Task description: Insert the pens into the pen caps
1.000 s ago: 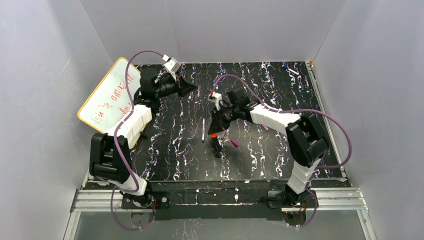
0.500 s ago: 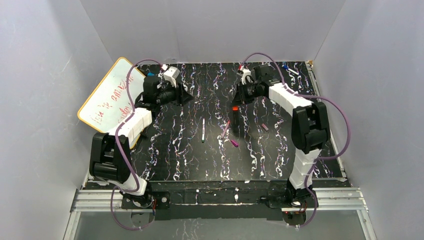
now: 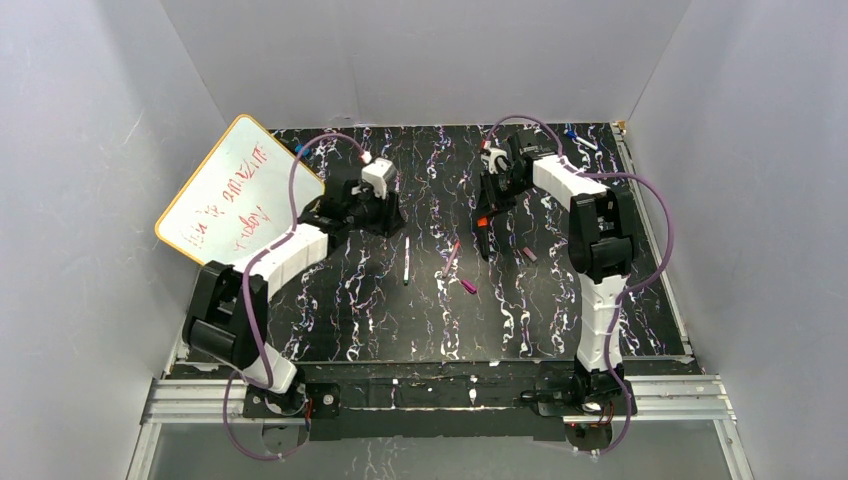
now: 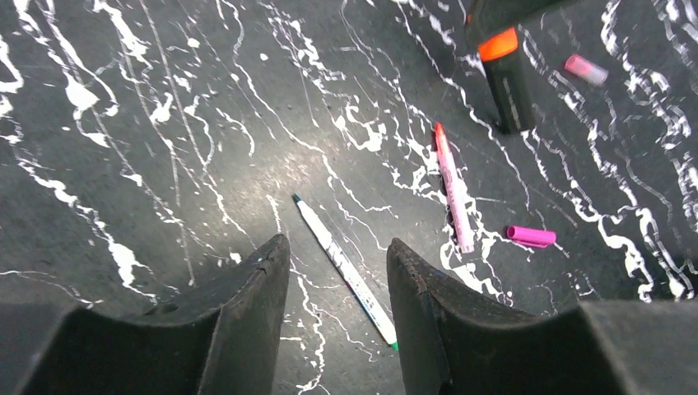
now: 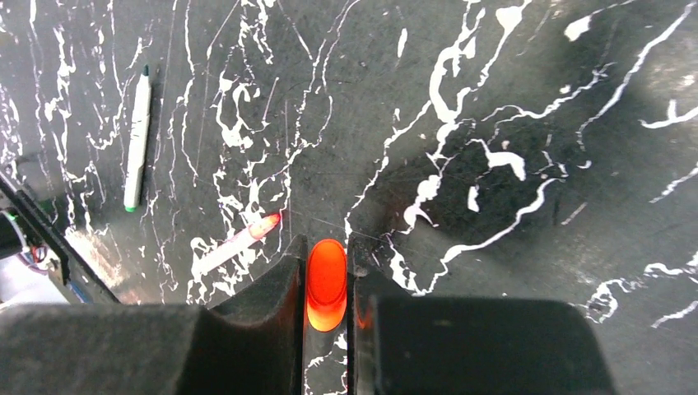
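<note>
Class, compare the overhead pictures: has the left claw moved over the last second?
Yes. The left claw moved away from the whiteboard toward the whitish pen.

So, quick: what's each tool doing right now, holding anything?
Left tool: open, holding nothing.
Right tool: closed on the black orange-tipped marker.

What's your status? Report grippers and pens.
Left gripper open, over the white pen. Right gripper shut on the black marker. Pink pen and magenta cap loose on the table, uncapped. Nothing in the way.
</note>
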Controlling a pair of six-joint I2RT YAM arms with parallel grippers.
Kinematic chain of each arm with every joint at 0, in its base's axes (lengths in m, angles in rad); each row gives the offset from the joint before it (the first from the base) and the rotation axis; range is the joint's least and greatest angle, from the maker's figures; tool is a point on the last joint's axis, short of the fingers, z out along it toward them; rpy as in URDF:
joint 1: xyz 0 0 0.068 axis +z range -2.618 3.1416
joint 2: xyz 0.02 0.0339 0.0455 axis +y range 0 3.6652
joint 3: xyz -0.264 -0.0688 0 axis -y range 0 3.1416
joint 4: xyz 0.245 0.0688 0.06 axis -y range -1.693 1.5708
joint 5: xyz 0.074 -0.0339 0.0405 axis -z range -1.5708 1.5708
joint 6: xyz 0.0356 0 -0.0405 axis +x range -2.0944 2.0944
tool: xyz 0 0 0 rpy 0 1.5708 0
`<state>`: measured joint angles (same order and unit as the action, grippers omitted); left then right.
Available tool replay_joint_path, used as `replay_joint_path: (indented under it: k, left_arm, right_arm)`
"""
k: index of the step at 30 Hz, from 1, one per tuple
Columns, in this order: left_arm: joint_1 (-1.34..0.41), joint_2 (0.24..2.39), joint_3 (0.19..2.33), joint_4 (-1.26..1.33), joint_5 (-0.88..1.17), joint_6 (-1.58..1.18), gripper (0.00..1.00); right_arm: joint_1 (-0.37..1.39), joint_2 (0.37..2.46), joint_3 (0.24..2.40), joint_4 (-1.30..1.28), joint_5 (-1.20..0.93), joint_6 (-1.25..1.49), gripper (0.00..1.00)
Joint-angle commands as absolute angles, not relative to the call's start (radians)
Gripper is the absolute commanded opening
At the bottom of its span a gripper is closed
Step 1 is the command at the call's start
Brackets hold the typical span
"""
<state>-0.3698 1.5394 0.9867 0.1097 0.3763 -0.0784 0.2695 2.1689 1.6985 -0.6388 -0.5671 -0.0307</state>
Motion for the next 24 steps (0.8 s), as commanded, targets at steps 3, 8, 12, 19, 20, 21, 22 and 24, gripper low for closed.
replay_joint_path:
  k: [3,8,12,19,20,21,22,24]
  left_arm:
    - [-0.539,1.592,0.975,0.055,0.173,-0.031,0.43]
    - [-0.616,1.637,0.988,0.057,0.058,-0.044,0.43]
    - [-0.629,1.66,0.999,0.064,0.042,-0.07,0.43]
    - [-0.71,1.692,1.014,0.079,0.055,-0.082,0.44]
    - [-0.719,1.696,1.013,0.078,0.052,-0.086,0.44]
    - [-0.723,1.696,1.011,0.079,0.048,-0.092,0.44]
    - [-0.724,1.693,1.009,0.078,0.043,-0.098,0.44]
    - [-0.724,1.672,1.0,0.077,0.023,-0.103,0.44]
  right_arm:
    - [0.265,2.202,1.759,-0.659,-0.494,-0.028,0.15]
    - [0.265,2.204,1.739,-0.617,-0.407,-0.008,0.24]
    - [0.265,2.217,1.739,-0.606,-0.324,0.018,0.34]
    - [0.26,2.223,1.742,-0.573,-0.274,0.037,0.47]
    - [0.259,2.221,1.744,-0.568,-0.269,0.042,0.47]
    - [0.258,2.212,1.746,-0.564,-0.259,0.049,0.48]
    - [0.257,2.19,1.732,-0.543,-0.236,0.062,0.48]
    - [0.256,2.118,1.674,-0.474,-0.197,0.098,0.48]
